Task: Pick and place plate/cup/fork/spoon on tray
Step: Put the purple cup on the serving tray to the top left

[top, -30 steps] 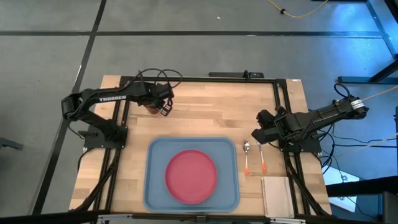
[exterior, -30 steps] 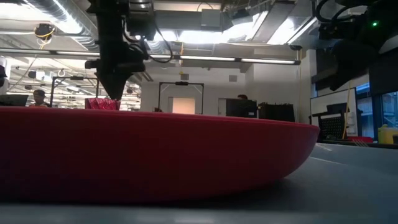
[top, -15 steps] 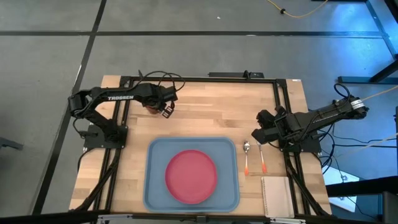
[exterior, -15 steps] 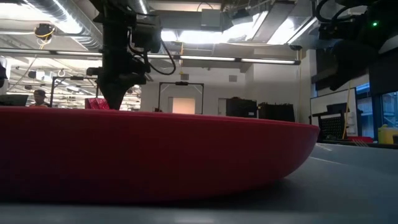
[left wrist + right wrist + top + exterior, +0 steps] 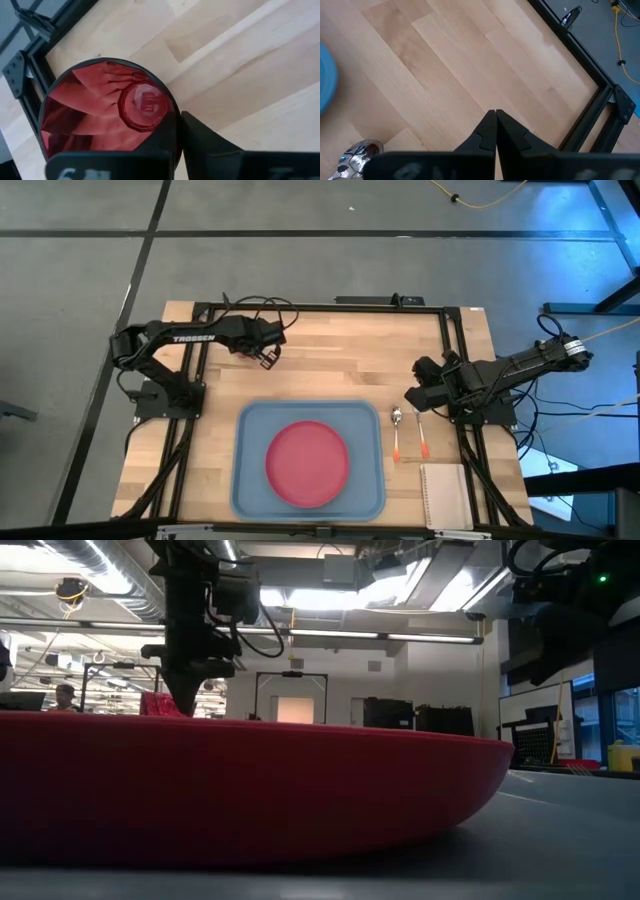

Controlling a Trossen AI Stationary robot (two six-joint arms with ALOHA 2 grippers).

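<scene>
Wood table (image 5: 330, 350): left gripper (image 5: 262, 352) clamps cup (image 5: 107, 117) (plate (image 5: 307, 463) on tray (image 5: 245, 470)); right gripper (image 5: 495, 116) closed.

The pink-red plate (image 5: 308, 463) is lying flat in the light blue tray (image 5: 250, 480); the orange-handled spoon (image 5: 397, 432) and fork (image 5: 421, 432) are lying just beside the tray; the dark red cup (image 5: 107, 115) is sitting well beyond it.

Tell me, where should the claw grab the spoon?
Probably the thin orange handle of the spoon, pinched across its narrow width from straight above. It lies flat on the table beside the tray, and the fork lies close alongside, so keep the claw narrow.
</scene>
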